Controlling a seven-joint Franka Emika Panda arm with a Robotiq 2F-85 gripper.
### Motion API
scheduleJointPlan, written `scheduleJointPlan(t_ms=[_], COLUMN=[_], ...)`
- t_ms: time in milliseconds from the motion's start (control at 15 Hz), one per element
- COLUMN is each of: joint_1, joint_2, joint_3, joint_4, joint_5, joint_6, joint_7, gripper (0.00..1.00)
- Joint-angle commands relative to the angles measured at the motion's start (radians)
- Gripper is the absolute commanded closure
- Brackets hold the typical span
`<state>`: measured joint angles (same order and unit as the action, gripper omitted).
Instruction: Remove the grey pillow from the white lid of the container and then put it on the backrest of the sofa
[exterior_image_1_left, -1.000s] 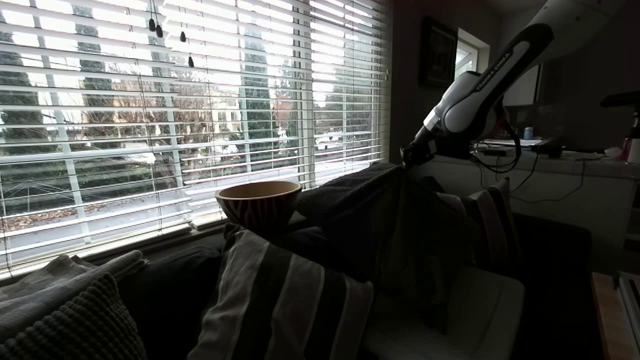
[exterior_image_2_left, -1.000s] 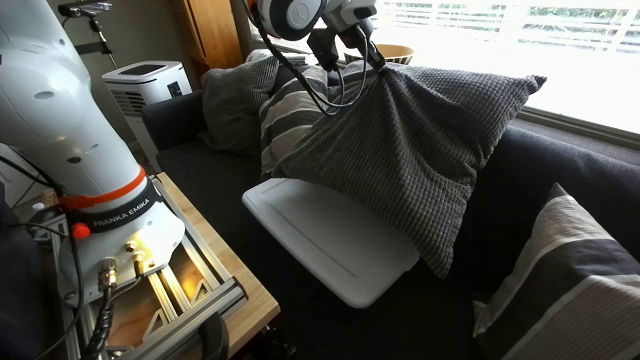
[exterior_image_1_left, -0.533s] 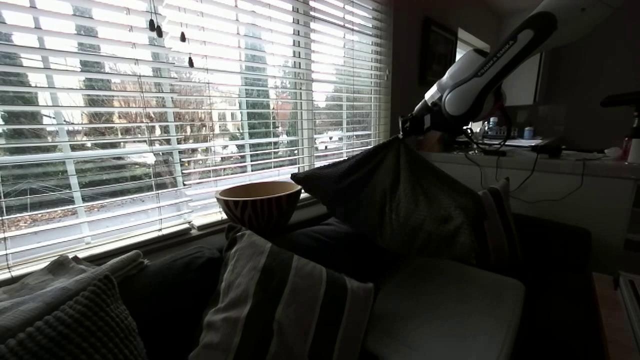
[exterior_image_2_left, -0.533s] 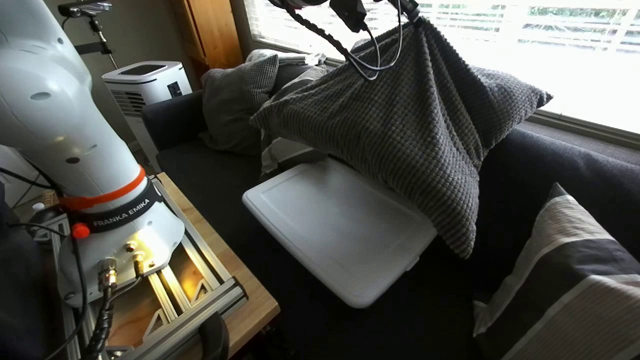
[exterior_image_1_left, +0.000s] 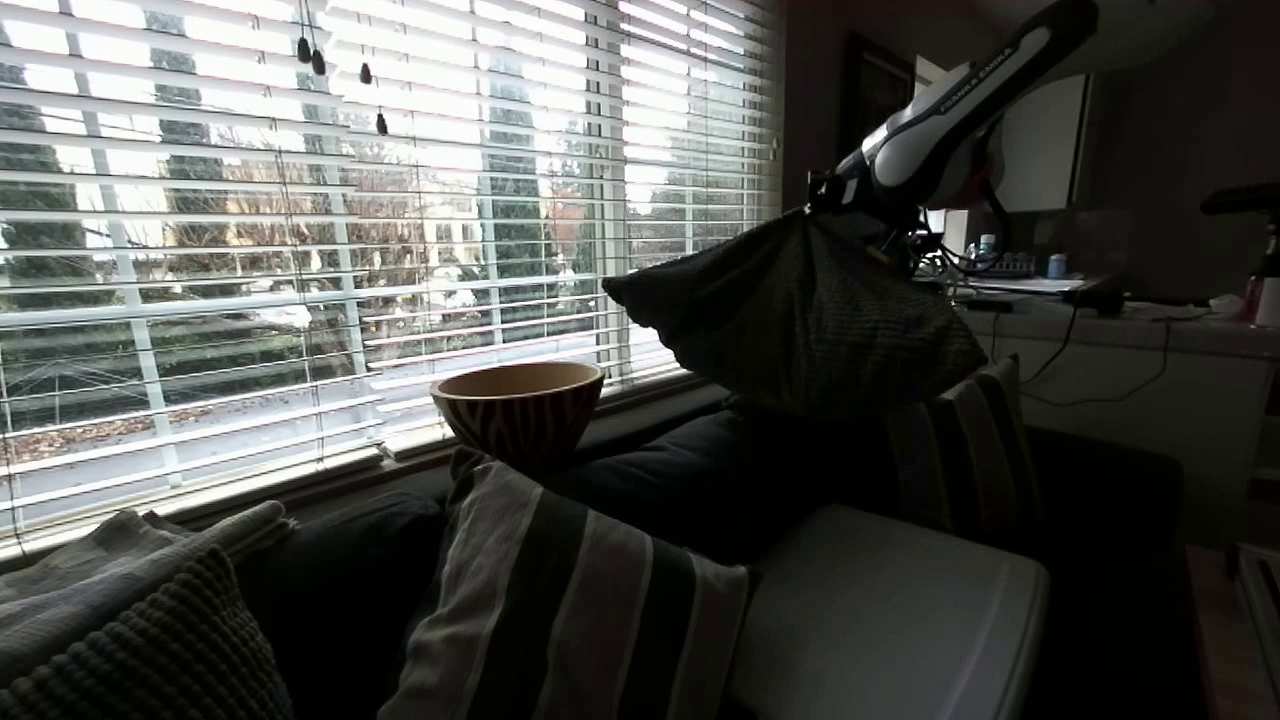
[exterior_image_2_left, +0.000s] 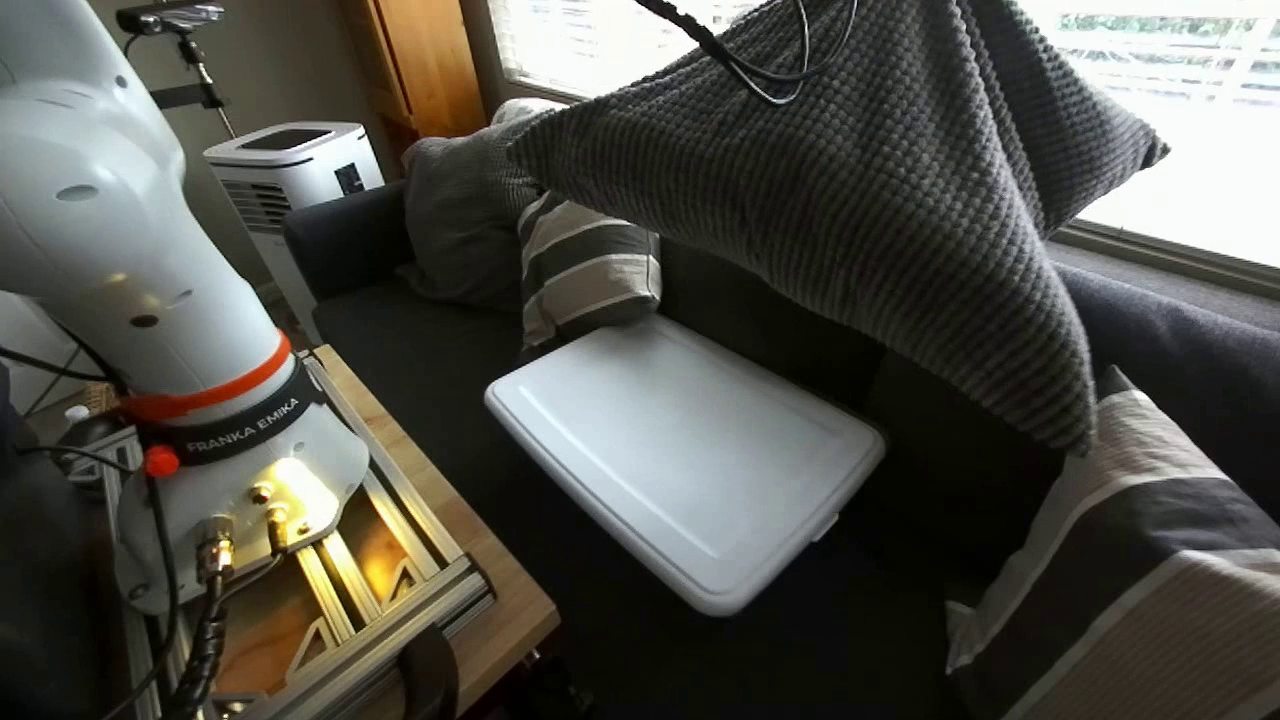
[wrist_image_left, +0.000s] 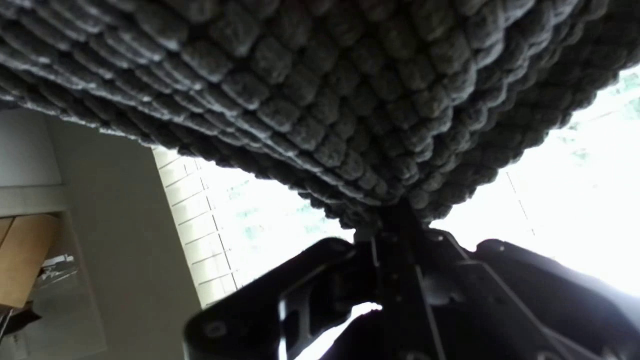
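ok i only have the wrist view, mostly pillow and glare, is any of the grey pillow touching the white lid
Observer: No, the grey pillow hangs clear of the white lid in both exterior views.
Operator: good, anything right by its lowest corner
Observer: Yes, in an exterior view that corner meets the outline of the striped pillow at the picture's right; I can't tell whether they touch.
Operator: and anything on the opposite side i could knock
Observer: Possibly the wooden bowl, which stands to the left of the grey pillow in an exterior view.
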<state>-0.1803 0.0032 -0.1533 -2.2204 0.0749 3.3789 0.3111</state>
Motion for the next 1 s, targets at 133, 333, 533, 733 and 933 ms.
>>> scheduleJointPlan(t_ms=[133, 333, 533, 733, 933], joint_1=[0.023, 0.043, 0.053, 0.041, 0.032], joint_2=[0.008, 0.067, 0.146, 0.235, 0.301], joint_3=[0.013, 0.025, 0.029, 0.015, 0.002], joint_4=[0.076, 0.151, 0.257, 0.367, 0.453], joint_5=[0.224, 0.381, 0.399, 0.326, 0.307], joint_6=[0.167, 0.243, 0.311, 0.306, 0.294], joint_7=[-0.113, -0.169, -0.148, -0.137, -0.15], gripper=[0.99, 0.99, 0.99, 0.99, 0.99])
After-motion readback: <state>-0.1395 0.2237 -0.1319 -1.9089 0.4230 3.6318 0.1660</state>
